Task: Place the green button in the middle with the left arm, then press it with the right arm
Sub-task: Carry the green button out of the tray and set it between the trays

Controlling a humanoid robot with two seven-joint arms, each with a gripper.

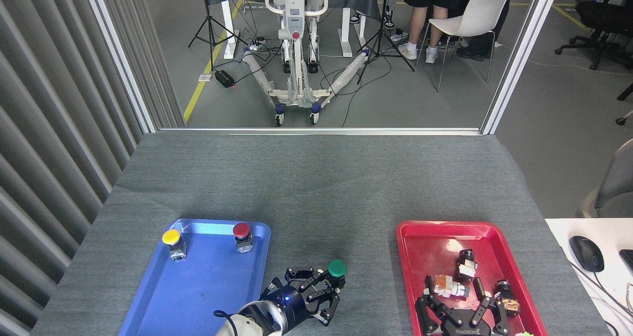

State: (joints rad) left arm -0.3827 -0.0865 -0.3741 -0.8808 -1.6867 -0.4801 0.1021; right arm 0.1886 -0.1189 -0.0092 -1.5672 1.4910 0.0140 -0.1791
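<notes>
The green button [337,267] stands over the bare grey cloth of the middle [341,217], between the two trays, cap up. My left gripper [327,287] is shut on its body from the near left side. Whether the button rests on the cloth or hangs just above it I cannot tell. My right gripper [462,312] sits low over the red tray [410,257] at the bottom right, fingers spread open, with nothing held between them.
A blue tray [198,296] at the left holds a yellow button [171,238] and a red button [241,231]. The red tray carries several small parts [465,264]. A white desk with a mouse [586,253] borders the right edge.
</notes>
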